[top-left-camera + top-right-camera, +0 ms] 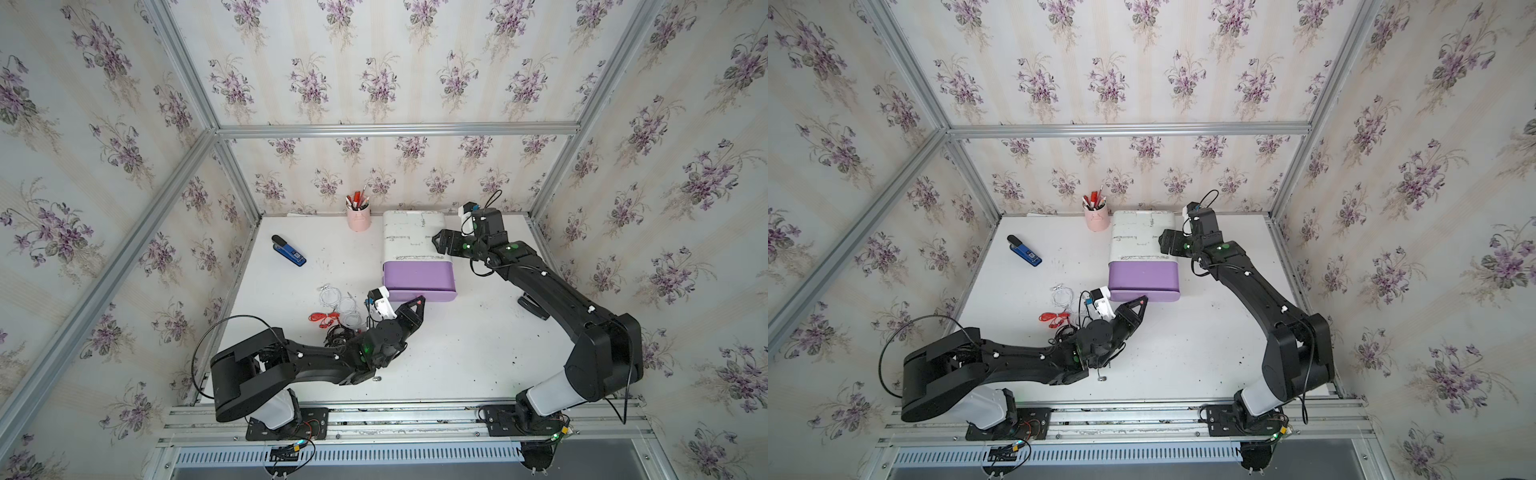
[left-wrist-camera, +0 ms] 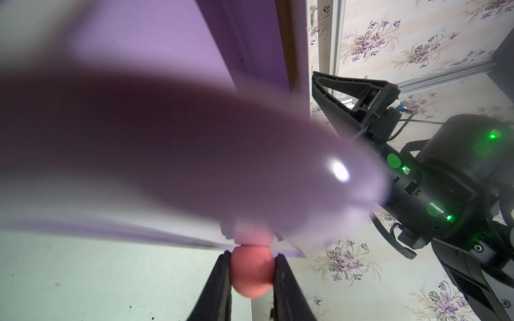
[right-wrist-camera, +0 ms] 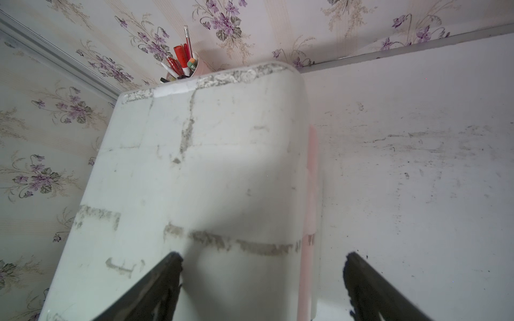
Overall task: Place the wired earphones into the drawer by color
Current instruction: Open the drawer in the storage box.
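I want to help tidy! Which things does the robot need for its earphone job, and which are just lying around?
For the job: white earphones, red earphones, black earphones, drawer unit, its pink knob, left gripper (shut on the knob), right gripper (open, at the unit's top).

Just lying about: pink pen cup, blue stapler.

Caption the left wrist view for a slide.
Left claw grips the pink knob of a purple drawer.
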You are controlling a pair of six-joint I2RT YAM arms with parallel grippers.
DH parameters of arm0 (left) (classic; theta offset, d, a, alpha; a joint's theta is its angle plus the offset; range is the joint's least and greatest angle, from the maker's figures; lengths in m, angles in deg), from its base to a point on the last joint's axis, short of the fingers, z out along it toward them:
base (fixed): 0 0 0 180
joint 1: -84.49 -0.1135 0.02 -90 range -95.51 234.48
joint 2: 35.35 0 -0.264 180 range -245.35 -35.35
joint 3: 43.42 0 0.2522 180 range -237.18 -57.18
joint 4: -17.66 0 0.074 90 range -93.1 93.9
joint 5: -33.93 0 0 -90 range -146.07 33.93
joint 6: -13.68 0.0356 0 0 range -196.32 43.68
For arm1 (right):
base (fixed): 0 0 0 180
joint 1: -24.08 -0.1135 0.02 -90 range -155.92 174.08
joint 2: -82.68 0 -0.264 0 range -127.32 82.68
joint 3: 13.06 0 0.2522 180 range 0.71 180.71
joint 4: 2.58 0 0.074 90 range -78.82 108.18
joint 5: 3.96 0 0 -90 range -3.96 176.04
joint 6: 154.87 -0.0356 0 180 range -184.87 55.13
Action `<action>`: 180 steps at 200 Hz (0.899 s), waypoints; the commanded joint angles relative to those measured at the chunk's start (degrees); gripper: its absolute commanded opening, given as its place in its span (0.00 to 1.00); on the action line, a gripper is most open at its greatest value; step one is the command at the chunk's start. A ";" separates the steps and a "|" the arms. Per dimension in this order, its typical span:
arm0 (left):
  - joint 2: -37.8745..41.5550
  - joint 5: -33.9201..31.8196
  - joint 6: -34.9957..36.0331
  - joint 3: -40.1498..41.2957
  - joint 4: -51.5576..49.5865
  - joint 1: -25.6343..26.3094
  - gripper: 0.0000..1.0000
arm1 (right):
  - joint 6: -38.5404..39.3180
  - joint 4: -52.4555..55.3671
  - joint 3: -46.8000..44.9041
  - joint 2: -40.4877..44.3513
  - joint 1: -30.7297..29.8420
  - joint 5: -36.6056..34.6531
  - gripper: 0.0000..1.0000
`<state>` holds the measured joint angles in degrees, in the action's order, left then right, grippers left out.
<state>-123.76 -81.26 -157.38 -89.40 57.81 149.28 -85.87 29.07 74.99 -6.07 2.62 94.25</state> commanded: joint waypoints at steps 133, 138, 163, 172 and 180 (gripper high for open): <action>2.49 -0.63 -1.35 1.31 -4.48 4.02 0.21 | -3.13 0.19 0.64 -2.55 -1.05 -1.81 0.90; 2.69 -0.74 -1.38 1.46 -4.60 4.03 0.21 | -3.25 0.20 0.69 -2.72 -1.22 -2.04 0.90; 3.22 -0.78 -1.65 1.49 -5.14 4.53 0.22 | -3.33 1.02 1.12 -3.83 -1.49 -3.15 0.89; 3.31 -0.84 -1.68 1.40 -5.23 4.80 0.22 | -3.35 1.16 1.09 -3.97 -1.51 -3.37 0.89; 3.19 -0.93 -1.66 1.16 -5.24 5.12 0.22 | -3.35 1.09 1.04 -3.93 -1.57 -3.50 0.89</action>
<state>-120.61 -83.73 -159.21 -87.98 55.08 153.65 -89.54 26.25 76.21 -9.22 1.36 92.52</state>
